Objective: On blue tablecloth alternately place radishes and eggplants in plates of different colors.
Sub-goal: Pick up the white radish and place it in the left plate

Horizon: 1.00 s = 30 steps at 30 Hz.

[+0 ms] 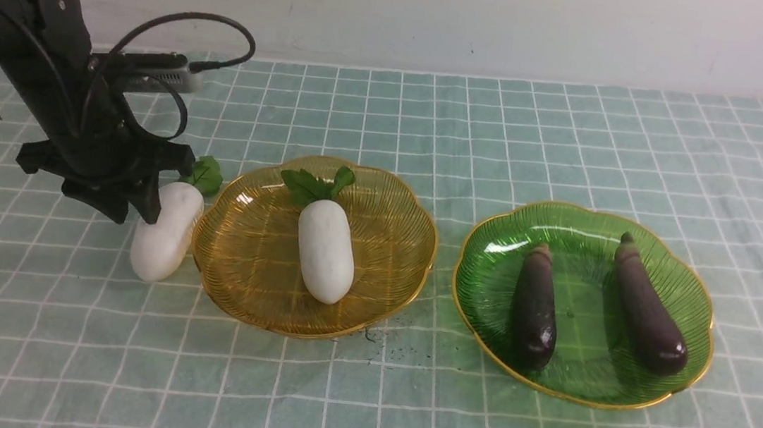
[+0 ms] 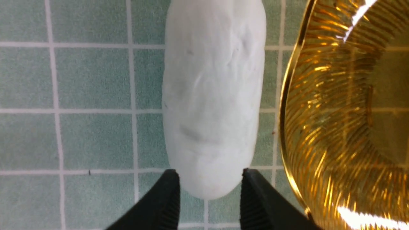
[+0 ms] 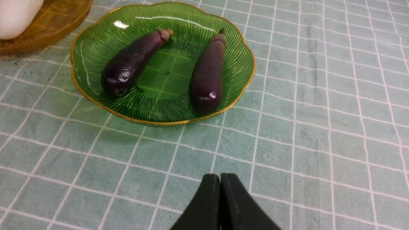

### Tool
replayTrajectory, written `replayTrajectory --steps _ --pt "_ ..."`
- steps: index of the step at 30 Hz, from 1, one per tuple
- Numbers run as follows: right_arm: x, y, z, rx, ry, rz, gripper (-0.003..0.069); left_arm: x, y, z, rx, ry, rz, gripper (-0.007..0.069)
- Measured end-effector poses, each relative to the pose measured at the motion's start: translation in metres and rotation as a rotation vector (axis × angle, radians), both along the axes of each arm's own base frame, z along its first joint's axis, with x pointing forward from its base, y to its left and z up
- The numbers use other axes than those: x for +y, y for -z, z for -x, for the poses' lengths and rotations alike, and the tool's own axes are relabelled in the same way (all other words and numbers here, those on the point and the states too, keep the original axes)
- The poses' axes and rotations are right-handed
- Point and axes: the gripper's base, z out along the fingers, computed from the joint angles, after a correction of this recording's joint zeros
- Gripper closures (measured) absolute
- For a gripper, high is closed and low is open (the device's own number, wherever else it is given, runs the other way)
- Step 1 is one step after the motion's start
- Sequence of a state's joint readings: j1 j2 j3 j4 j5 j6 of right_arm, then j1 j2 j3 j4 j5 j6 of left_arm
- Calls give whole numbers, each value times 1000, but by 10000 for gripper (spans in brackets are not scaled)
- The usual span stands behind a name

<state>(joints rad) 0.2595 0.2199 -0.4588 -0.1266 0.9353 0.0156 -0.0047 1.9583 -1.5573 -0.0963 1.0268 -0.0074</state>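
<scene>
- The amber plate sits on the blue tablecloth. Every place below is given from this plate.
- One radish lies inside the amber plate, across its middle. Its green leaves point to the plate's far rim.
- A second radish lies flat on the cloth just beside the amber plate, on the plate's left. It is not touching the plate (the left wrist view shows a thin strip of cloth between the two).
- This second radish runs roughly along the plate's rim, and its leaf tuft is at the far end.
- The left pincer is above the near end of that outside radish, on the side away from the amber plate.
- It is released, with its jaws parted. The black fingers stand one on each side of the radish's rounded end, with their tips still above it.
- The green plate lies to the right of the amber plate, near it but apart.
- Both eggplants rest in the green plate. One eggplant is on the side nearer the amber plate, and the other eggplant is on the side farther from it. They do not touch, and both stem caps point away from the robot.
- The right pincer is clenched with nothing in it, its fingers pressed together. It hangs over bare cloth, beyond the green plate as counted from the amber plate.
</scene>
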Motion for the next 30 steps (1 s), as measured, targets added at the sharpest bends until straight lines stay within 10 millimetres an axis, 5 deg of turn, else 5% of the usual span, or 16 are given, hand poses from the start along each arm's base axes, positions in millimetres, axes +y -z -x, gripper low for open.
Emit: replayTrajectory --steps 9,25,30 --pt "0 0 0 0 0 -1 673 -3 32 -23 -81 -39 39 271" --pt "0 0 0 0 1 -3 673 -3 45 -32 -86 -48 49 258" --pt "0 0 0 0 1 -3 673 -4 48 -32 -76 -57 66 181"
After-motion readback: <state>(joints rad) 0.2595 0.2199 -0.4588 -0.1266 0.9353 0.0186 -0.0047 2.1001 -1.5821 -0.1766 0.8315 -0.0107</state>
